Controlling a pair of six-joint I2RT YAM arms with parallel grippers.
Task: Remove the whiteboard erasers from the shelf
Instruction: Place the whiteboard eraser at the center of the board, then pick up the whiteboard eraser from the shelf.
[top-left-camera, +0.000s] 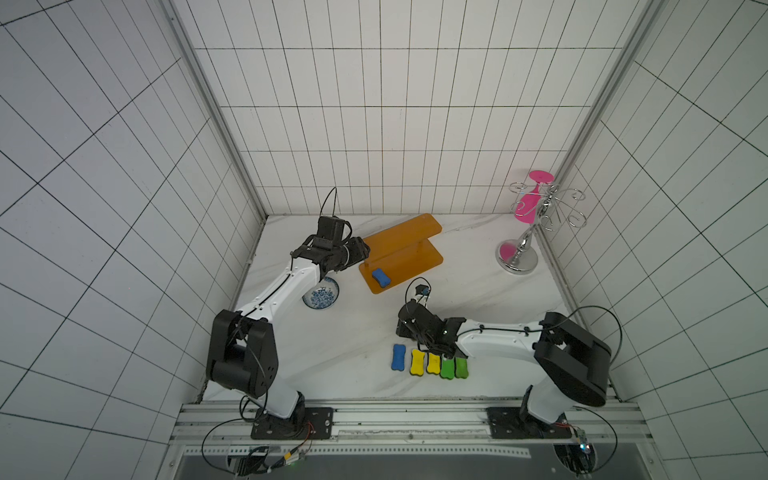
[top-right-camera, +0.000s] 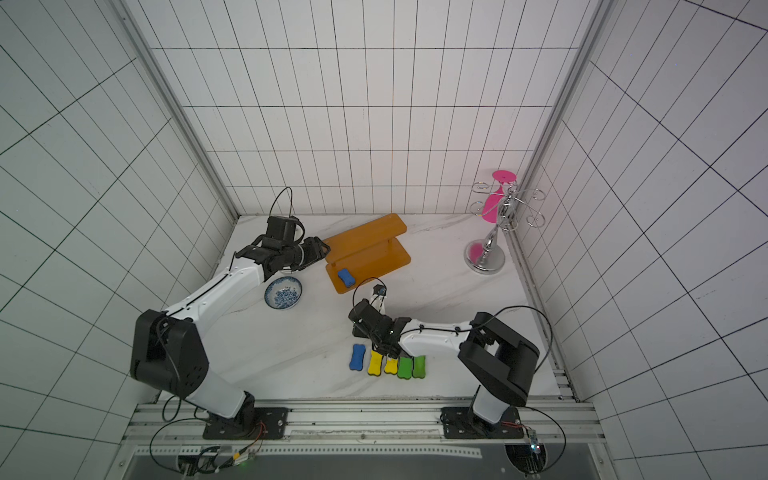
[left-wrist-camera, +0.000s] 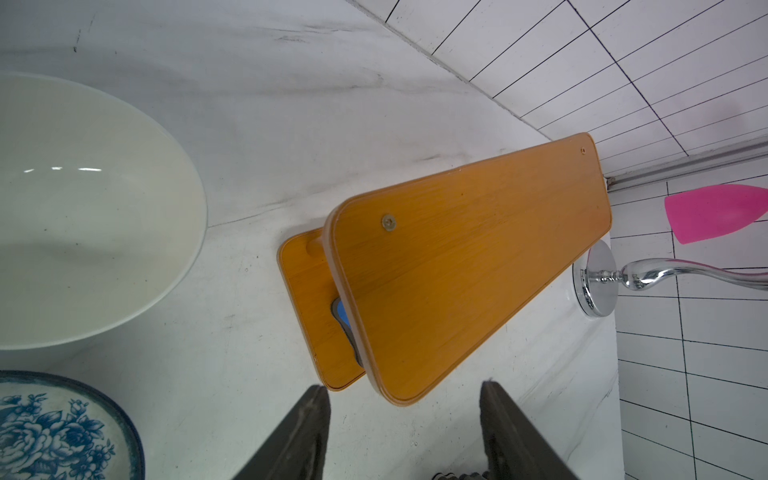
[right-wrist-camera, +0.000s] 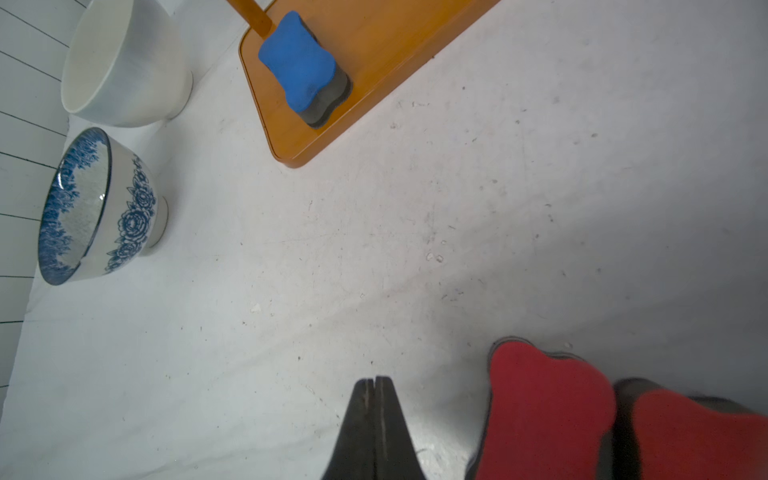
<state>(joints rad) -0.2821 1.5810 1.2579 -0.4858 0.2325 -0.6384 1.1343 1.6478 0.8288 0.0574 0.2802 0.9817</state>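
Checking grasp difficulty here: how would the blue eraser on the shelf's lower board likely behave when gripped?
The blue eraser looks like foam over dark felt, so probably light and slightly squashy. It lies flat on the shelf's lower board, so rolling seems unlikely; its matte surface should hardly slip.

On the shelf (top-left-camera: 399, 237), the upper board roofs the back of the lower one. The front strip lies open from above, with a post (right-wrist-camera: 254, 18) just beside the blue eraser (top-left-camera: 380, 277). In front of the shelf my right gripper (right-wrist-camera: 376, 380) has bare worktop (top-left-camera: 469, 291). A white bowl (right-wrist-camera: 124, 66) and a patterned bowl (right-wrist-camera: 124, 216) crowd the shelf's left end.
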